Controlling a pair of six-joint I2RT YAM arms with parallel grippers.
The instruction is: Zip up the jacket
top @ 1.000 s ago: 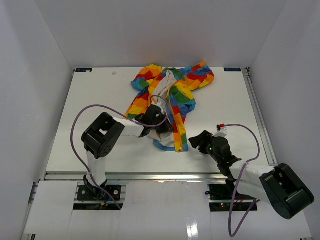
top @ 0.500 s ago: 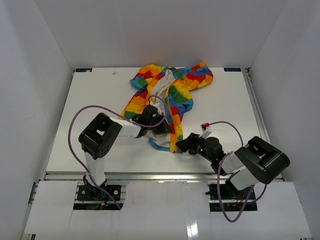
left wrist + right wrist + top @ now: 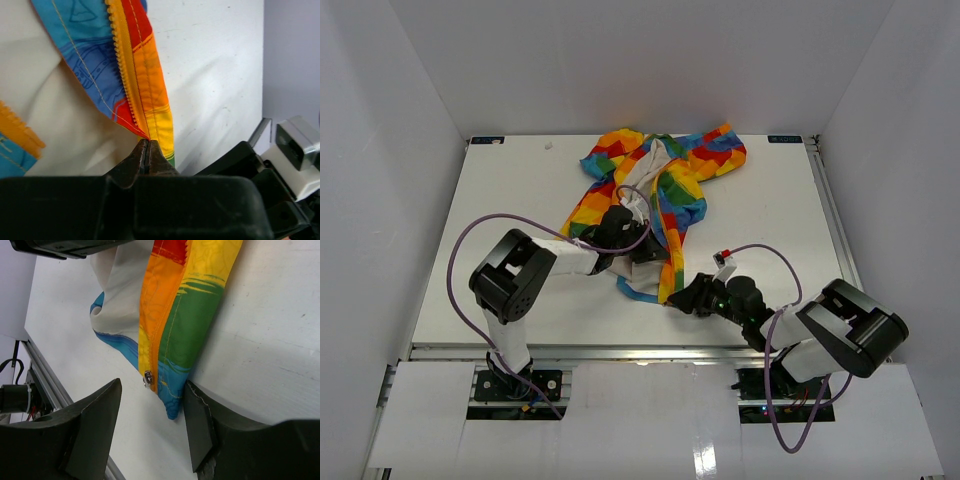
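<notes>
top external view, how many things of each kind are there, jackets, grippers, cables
rainbow patchwork fabric jacket: 1
black two-finger grippers: 2 (left gripper shut on the jacket's zipper edge, right gripper open)
purple cables: 2 (one on the left arm, one on the right arm)
total: 5

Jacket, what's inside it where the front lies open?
White lining shows inside the open jacket, edged by yellow zipper teeth. The left gripper covers part of the lining in the top view; the table beneath the fabric is hidden.
</notes>
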